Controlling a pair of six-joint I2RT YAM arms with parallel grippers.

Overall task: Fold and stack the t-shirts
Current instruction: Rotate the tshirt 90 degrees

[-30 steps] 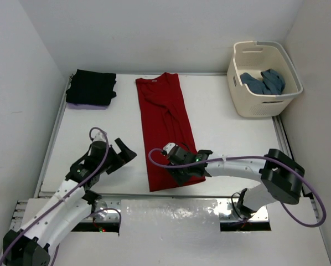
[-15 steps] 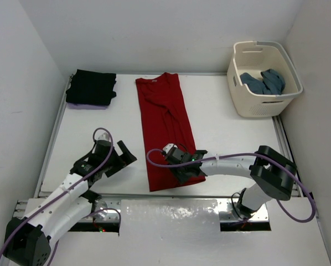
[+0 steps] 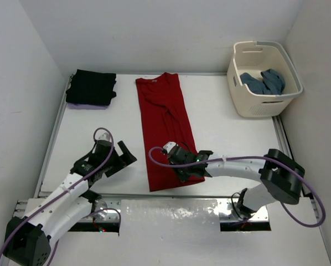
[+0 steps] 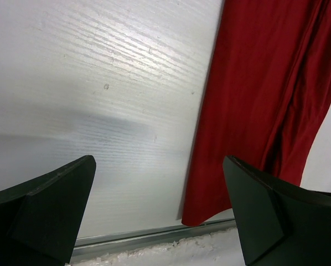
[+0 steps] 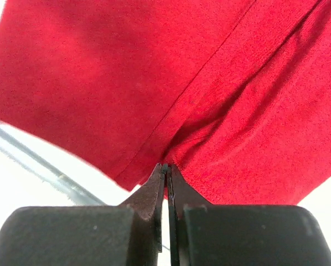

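From above: seeing black shirt (image 3: 91, 87) folded on purple shirt (image 3: 88, 106), far left on worktop (image 3: 232, 133); red shirt (image 3: 165, 127) lying mid-worktop, folded only lengthwise; teal shirt (image 3: 263, 82) sitting in basket (image 3: 254, 108), not yet folded.

Left wrist: holding left fingers (image 4: 49, 205) wide over bare worktop, beside red shirt's near edge.

Right wrist: pinching red shirt's near hem with right fingers (image 5: 149, 194), closed tight.

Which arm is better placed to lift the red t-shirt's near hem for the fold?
Right. The right claw is shut on the red t-shirt near its hem; the left claw hangs open over the table beside the shirt.
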